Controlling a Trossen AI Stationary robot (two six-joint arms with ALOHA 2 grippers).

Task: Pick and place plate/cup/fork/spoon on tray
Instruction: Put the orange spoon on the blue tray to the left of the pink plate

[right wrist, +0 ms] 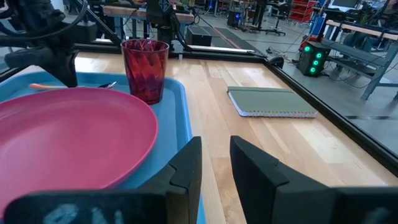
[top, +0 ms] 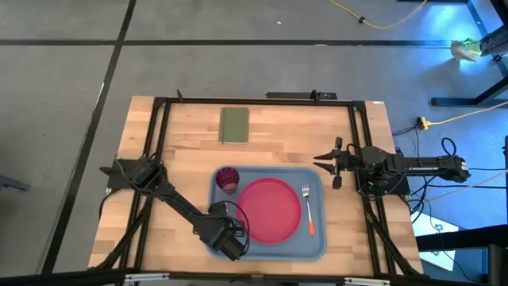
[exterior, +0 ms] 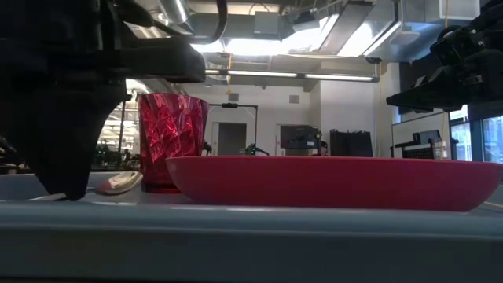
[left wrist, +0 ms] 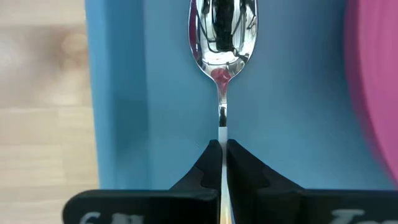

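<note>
The light-blue tray [top: 317,242] lies at the table's near middle. On it are the pink-red plate [top: 270,209], the dark red cup [top: 228,179] standing at its far left corner, and the fork [top: 308,208] lying right of the plate. My left gripper [left wrist: 222,144] is over the tray's left strip, shut on the spoon [left wrist: 222,37]. In the high view this gripper [top: 226,232] hides the spoon. My right gripper [top: 333,163] is open and empty, just beyond the tray's far right corner. My left gripper pinches the spoon's handle [left wrist: 222,132] between its two fingers, just behind the thin metal neck. The fingers come from above, pointing down. The bowl [exterior: 118,183] points toward the cup, low over the tray floor; I cannot tell whether it touches the floor.
A small olive-green pad [top: 234,125] lies on the bare wood at the far middle of the table. A black frame [top: 159,143] runs along the table's left, right and far sides. Bare wood shows left and right of the tray.
</note>
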